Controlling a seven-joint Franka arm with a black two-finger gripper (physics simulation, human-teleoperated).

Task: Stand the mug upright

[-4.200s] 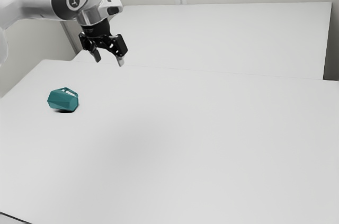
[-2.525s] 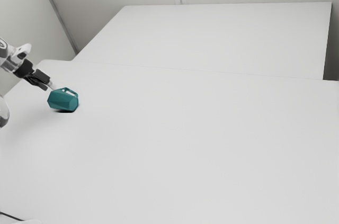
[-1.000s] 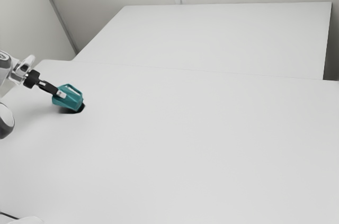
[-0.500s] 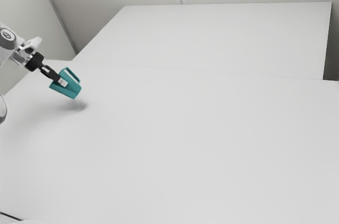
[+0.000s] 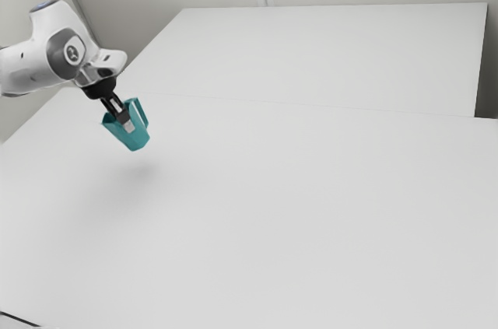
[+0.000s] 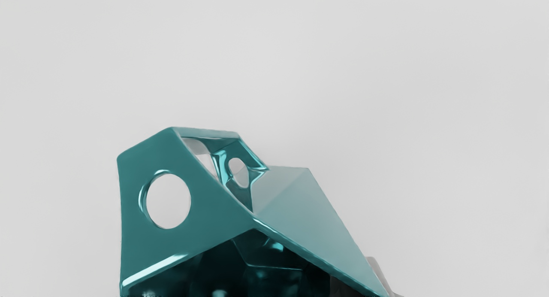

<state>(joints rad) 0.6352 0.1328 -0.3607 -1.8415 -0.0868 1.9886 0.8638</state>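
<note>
My fingers [image 5: 128, 126] pinch the tilted mug's [image 5: 137, 141] wall, nearly together, one inside it, one outside, above the table [image 5: 272, 212].

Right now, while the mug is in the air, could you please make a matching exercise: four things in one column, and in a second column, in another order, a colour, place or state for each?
1. mug
2. gripper
3. table
4. arm

A. black, holding something
B. mostly white, coming in from the exterior view's left
C. teal, tilted
D. pale and flat, beneath the mug

Pairs: 1-C, 2-A, 3-D, 4-B
</note>
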